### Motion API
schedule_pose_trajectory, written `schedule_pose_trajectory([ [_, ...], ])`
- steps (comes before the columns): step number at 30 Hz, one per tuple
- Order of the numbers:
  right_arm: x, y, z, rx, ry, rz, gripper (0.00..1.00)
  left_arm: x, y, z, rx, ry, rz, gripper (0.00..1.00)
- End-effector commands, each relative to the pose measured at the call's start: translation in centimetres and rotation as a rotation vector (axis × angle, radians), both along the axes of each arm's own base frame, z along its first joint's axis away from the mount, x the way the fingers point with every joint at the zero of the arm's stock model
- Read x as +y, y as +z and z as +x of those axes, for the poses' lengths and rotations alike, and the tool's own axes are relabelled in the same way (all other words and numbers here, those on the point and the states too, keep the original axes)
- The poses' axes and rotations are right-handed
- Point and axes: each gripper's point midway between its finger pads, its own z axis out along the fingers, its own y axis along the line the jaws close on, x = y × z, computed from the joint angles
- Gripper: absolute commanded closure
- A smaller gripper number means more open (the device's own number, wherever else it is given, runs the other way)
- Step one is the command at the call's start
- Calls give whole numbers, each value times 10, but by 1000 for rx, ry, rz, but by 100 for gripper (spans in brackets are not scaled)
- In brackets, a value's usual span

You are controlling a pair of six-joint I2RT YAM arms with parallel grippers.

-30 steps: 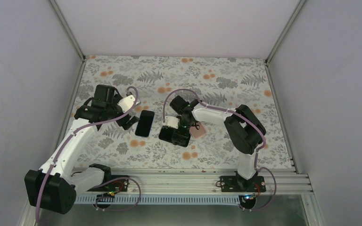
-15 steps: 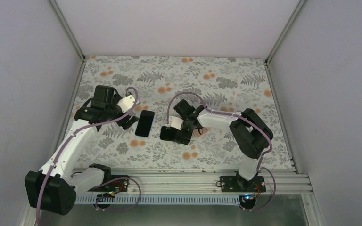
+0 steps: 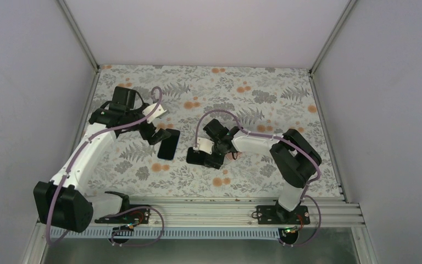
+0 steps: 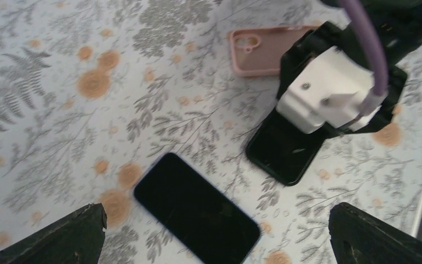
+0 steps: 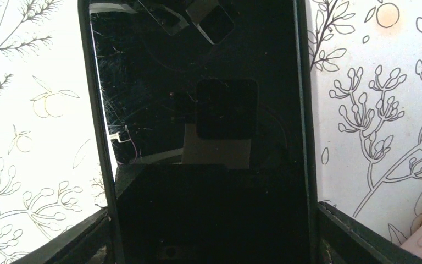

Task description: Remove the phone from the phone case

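Presently the phone (image 5: 209,110) lies screen up on the mat (image 3: 264,82), centre, towards the near edge, seated in its black case (image 5: 95,110). The right gripper (image 5: 213,209) is down over it. Its fingers (image 5: 71,242) flank the case's long sides, close against them. They are in contact, gripping the case. A pink case (image 4: 264,50) lies just right of the phone, partly hidden by that gripper. A second phone (image 4: 198,217), bare, lies to the left, apart from the first. The left gripper (image 4: 215,212) hangs over it, jaws spread wide, holding nothing.
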Motion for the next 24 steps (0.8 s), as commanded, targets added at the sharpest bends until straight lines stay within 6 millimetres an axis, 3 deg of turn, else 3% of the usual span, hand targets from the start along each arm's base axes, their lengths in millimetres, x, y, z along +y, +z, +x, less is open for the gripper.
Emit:
schedule_pose_trajectory([
  [1,-34,-35,-18,56,20,-181,29,-20,11,-16,94,-115,-109,0],
  [6,-15,-2,1,-39,-4,-79,35,-25,6,-17,131,-123,-139,0],
  [15,23,111,26,-266,-27,159,42,-41,-5,-11,359,-183,-199,0],
  [22,36,141,29,-352,-12,200,46,-48,-17,2,463,-199,-221,0],
  [24,37,137,28,-336,-4,178,39,-50,-20,1,501,-210,-230,0],
])
